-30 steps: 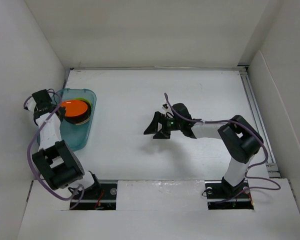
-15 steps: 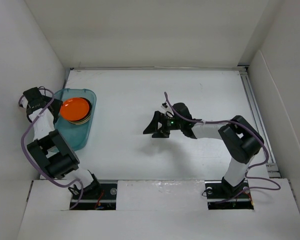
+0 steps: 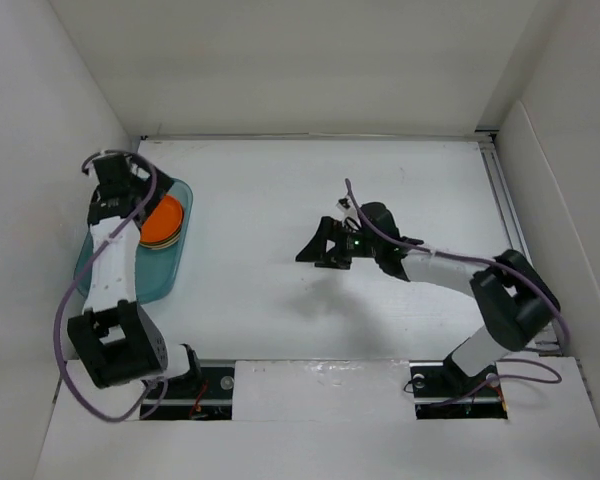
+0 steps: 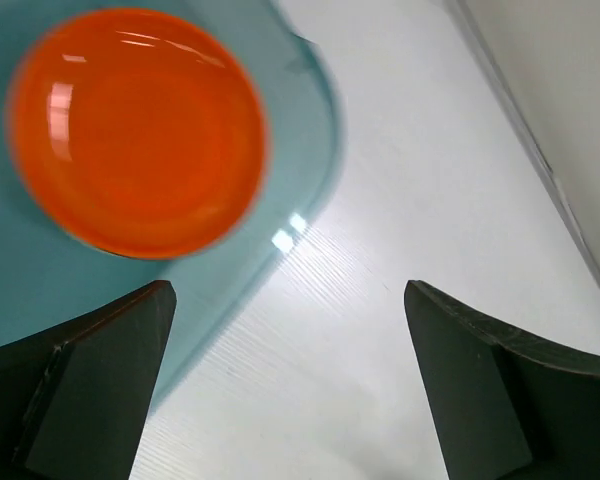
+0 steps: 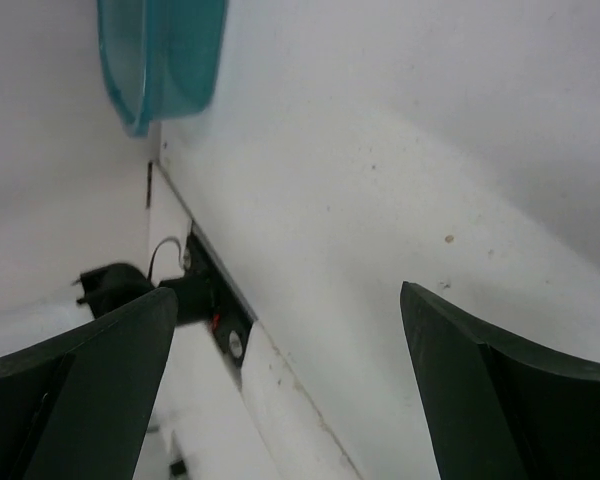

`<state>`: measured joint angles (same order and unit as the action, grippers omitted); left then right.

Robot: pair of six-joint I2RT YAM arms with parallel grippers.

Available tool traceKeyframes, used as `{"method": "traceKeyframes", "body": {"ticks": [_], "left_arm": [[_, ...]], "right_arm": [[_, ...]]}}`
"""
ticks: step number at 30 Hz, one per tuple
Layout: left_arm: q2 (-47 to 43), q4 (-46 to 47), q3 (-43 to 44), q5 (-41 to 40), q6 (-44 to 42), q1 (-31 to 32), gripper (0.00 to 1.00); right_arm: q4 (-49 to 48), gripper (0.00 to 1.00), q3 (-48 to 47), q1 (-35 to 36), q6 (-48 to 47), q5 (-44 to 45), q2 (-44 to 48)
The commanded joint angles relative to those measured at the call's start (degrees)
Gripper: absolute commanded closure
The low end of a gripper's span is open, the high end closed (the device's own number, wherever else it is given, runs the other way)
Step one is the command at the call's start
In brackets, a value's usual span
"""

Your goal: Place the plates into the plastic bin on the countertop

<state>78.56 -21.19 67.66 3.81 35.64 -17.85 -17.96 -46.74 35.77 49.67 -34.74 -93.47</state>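
Note:
The translucent teal plastic bin stands at the left edge of the white countertop. An orange plate lies in its far half, on top of other plates whose edges barely show. My left gripper hovers above the bin's far end, open and empty. In the left wrist view the orange plate sits inside the bin, ahead of the wide-spread left gripper, which has bare countertop between its fingers. My right gripper is open over mid-table with nothing in it. In the right wrist view the right gripper points toward the distant bin.
White walls close in the countertop on the left, the back and the right. A raised white ledge with the arm bases runs along the near edge. A metal rail lines the right side.
My left gripper has opened and let go of the orange plate, which now rests in the bin. The left arm has swung toward the bin's far end. The right arm has shifted slightly right.

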Motion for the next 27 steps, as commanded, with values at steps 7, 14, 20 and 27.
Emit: {"method": "traceKeyframes", "body": {"ticks": [7, 14, 20, 27], "left_arm": [[-26.24, -2.71, -8.76, 6.11, -10.58, 8.18, 0.0], [-47.43, -12.11, -11.15, 3.23, -12.61, 8.18, 0.0], [-56.41, -14.84, -9.83, -1.97, -10.59, 8.18, 0.0], [-59.84, -14.67, -11.06, -3.19, -9.36, 8.18, 0.0]], "right_arm": [[36.55, 0.01, -11.16, 12.81, -13.01, 46.31, 31.31], [61.87, 0.01, -23.64, 17.32, -13.02, 60.67, 49.33], [70.15, 0.01, -27.26, 17.32, -13.02, 63.12, 61.29], [76.75, 0.0, -30.34, 17.32, -11.96, 65.85, 64.03]]}}
